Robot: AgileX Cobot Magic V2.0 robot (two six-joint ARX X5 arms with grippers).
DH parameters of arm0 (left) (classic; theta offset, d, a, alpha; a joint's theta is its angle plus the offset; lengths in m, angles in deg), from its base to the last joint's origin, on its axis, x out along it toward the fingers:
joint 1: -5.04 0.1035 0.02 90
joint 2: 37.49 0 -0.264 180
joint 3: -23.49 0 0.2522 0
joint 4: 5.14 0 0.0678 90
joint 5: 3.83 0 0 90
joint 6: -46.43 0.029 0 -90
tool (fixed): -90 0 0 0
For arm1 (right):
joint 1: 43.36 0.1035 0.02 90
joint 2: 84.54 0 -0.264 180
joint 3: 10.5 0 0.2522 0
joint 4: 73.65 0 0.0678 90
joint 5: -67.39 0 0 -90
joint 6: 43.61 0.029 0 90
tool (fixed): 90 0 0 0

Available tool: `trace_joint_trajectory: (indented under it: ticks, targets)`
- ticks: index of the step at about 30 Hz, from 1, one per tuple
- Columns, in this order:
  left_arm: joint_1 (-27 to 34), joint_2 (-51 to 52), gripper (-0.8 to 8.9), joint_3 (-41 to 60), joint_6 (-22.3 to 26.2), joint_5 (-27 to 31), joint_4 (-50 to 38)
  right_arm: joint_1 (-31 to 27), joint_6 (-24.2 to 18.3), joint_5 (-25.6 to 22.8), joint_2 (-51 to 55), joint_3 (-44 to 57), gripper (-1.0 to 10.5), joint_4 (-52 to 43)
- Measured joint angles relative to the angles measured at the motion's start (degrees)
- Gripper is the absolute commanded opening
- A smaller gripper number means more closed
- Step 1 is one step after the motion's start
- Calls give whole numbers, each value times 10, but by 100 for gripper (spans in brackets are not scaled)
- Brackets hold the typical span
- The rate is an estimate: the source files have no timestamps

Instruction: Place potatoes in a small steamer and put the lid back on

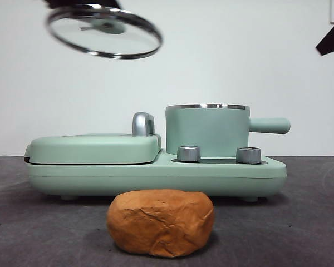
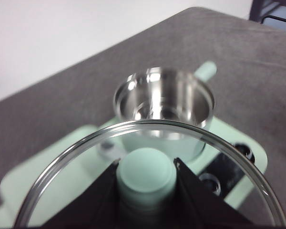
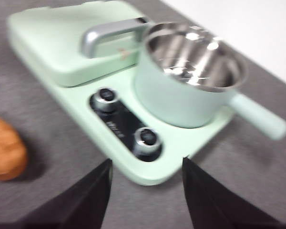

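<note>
The brown-orange wrinkled potato (image 1: 161, 222) lies on the dark table in front of the appliance; it also shows in the right wrist view (image 3: 5, 153). The small mint-green steamer pot (image 1: 207, 129) stands open and empty on the right of the base, with its handle pointing right. It shows in both wrist views (image 2: 164, 105) (image 3: 188, 76). My left gripper (image 2: 146, 179) is shut on the mint knob of the glass lid (image 1: 104, 32), held tilted high at the upper left. My right gripper (image 3: 145, 191) is open and empty, above the table in front of the base.
A flat mint-green griddle (image 1: 94, 147) with a closed cover and steel handle (image 1: 143, 123) fills the left of the base. Two steel knobs (image 1: 188, 153) (image 1: 248, 155) sit on the front. A black arm tip (image 1: 331, 39) shows at the upper right.
</note>
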Motion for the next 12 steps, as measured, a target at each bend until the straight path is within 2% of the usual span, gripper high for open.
trace_joint_trajectory:
  ticks: [6,12]
  targets:
    - [24,123,16,75,-41,23,35,74,0,0,-66,-11,321,3]
    - [37,200,16,84,-56,52,105,150,0,0,-151,-48,321,-2]
